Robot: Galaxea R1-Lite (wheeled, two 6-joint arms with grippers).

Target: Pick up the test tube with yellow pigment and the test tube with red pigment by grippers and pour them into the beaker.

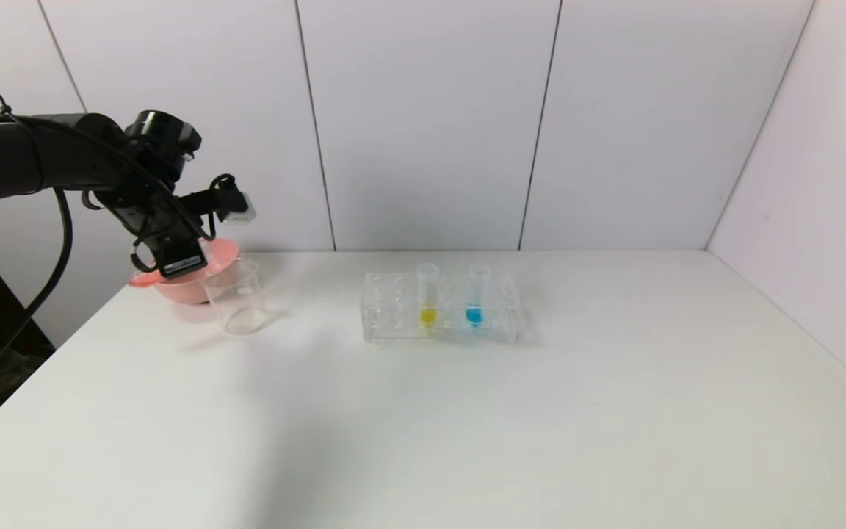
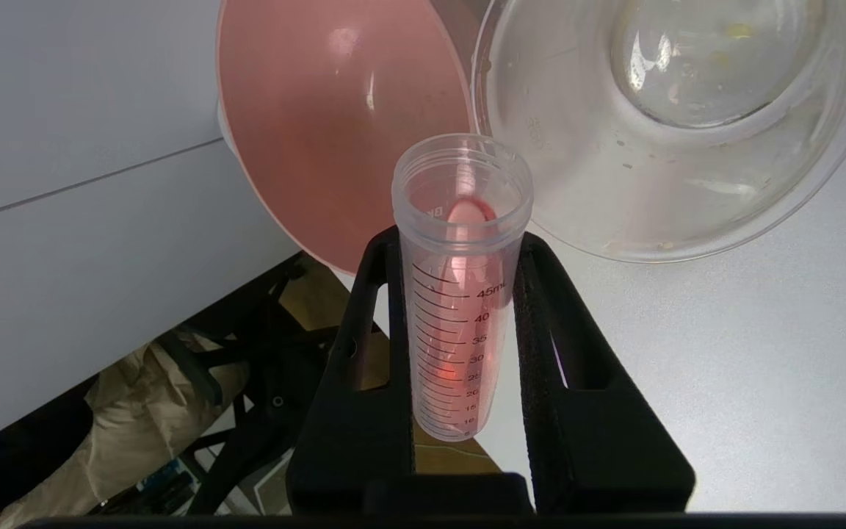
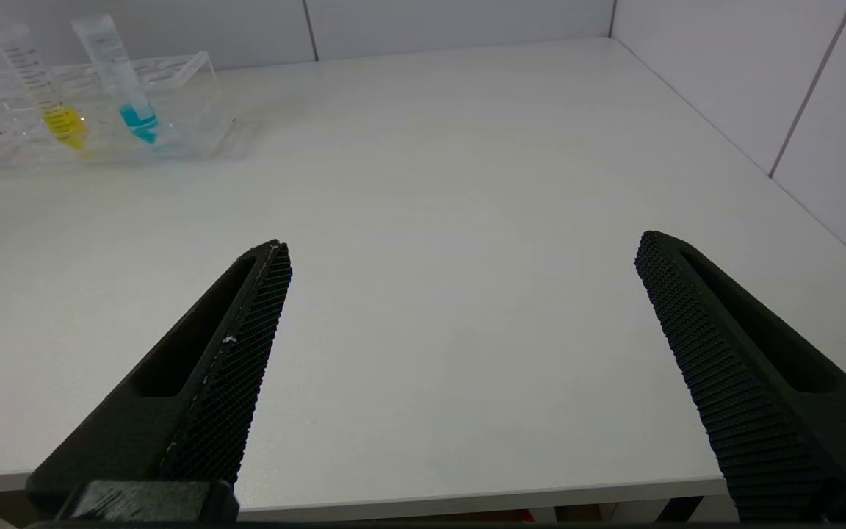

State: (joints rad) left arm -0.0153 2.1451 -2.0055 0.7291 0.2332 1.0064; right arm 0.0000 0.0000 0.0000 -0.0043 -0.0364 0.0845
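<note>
My left gripper (image 2: 460,246) is shut on the test tube with red pigment (image 2: 460,330). The tube is tilted, and red liquid lies along its wall up to its mouth. The mouth sits above where the pink bowl's rim meets the rim of the clear beaker (image 2: 680,125). In the head view the left gripper (image 1: 181,263) hangs at the far left just above the beaker (image 1: 236,297), hiding part of the tube. The test tube with yellow pigment (image 1: 427,295) stands in the clear rack (image 1: 393,312); it also shows in the right wrist view (image 3: 56,110). My right gripper (image 3: 463,246) is open and empty over the table's front edge.
A pink bowl (image 1: 181,288) stands just behind and left of the beaker, near the table's left edge; it also shows in the left wrist view (image 2: 335,125). A tube with blue liquid (image 1: 475,295) stands in the rack beside the yellow one. White walls close the back and right.
</note>
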